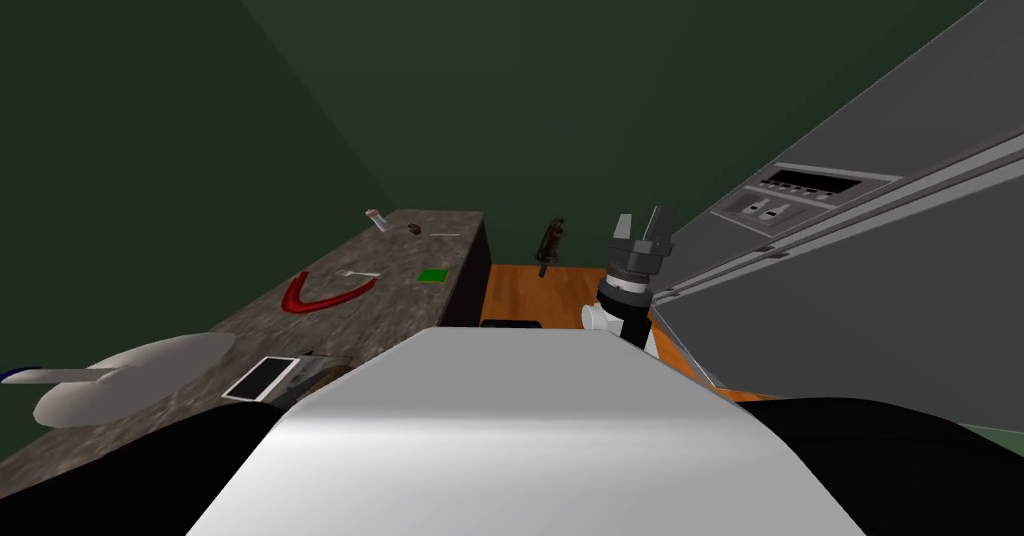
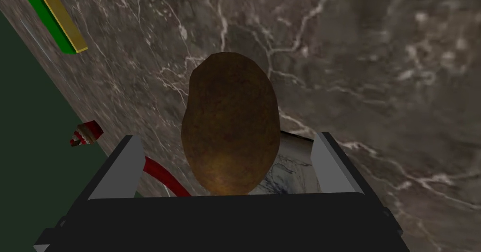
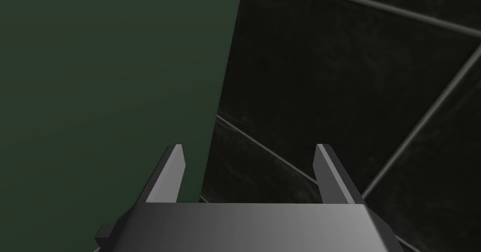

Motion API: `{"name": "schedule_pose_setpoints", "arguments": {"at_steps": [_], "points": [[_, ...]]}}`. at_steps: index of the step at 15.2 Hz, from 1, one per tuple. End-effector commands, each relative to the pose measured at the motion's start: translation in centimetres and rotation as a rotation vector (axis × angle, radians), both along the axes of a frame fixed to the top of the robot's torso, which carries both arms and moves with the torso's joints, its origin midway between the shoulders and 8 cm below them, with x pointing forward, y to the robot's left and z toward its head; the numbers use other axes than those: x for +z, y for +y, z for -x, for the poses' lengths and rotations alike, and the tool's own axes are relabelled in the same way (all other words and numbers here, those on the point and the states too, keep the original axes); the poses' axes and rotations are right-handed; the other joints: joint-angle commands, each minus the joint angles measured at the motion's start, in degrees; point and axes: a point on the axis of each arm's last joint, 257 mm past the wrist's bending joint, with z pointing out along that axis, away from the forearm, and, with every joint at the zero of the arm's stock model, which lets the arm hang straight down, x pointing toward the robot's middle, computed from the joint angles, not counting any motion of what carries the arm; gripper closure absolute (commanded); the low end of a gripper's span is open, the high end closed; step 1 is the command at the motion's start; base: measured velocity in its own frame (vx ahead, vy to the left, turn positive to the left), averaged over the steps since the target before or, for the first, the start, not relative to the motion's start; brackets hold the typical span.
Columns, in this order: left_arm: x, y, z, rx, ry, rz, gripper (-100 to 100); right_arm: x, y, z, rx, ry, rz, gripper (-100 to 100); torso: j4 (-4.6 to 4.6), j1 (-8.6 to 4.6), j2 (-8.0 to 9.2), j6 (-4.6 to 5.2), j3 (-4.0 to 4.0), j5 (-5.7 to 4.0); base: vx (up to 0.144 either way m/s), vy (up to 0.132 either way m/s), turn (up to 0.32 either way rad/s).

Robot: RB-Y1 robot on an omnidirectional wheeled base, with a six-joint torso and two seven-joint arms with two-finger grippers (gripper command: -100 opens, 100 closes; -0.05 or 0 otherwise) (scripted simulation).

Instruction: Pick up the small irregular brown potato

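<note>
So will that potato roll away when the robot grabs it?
Maybe a bit. The potato is a rounded, egg-like lump, so it could wobble on the smooth stone-patterned counter. It looks solid, so it probably won't squash. The left gripper has open fingers either side, which should catch it.

Bench (image 1: pixel 400 310): dark veined stone top, running away toward 11 o'clock. On it, a red curved piece (image 1: pixel 320 297) with a green square (image 1: pixel 432 276) at its 3 o'clock. Small brown potato (image 1: pixel 413 228) at the square's 7 to 8 o'clock. Pale cylinder (image 1: pixel 377 217) at the potato's 12 to 1 o'clock. Flat black-faced slab (image 1: pixel 262 378) nearest me.
</note>
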Motion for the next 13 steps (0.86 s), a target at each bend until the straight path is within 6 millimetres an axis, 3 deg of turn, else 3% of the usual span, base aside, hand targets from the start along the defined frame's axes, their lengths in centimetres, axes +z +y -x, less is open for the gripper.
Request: {"name": "schedule_pose_setpoints", "arguments": {"at_steps": [1,3,4,13], "points": [[-0.5,-0.1,-0.2,0.004,-0.011,-0.002,-100,0.0,0.0,0.0,0.000,0.000,0.000,0,0.00,0.00,0.00,0.00,0.00,0.00,-0.054,-0.013,-0.005],[-0.5,-0.1,-0.3,0.003,-0.012,-0.001,-100,0.0,0.0,0.0,0.000,0.000,0.000,0,0.05,-0.02,0.19,-0.01,0.12,0.00,-0.040,-0.009,-0.002],[-0.5,-0.1,-0.3,0.004,-0.012,-0.002,100,0.0,0.0,0.0,0.000,0.000,0.000,0,0.05,-0.01,0.18,-0.01,0.12,-0.01,-0.010,-0.003,0.001],[0.3,0.0,0.4,-0.002,0.014,0.002,100,0.0,0.0,0.0,0.000,0.000,0.000,0,-0.05,0.46,-0.07,-0.05,-0.05,0.26,0.016,0.006,0.006]]}}
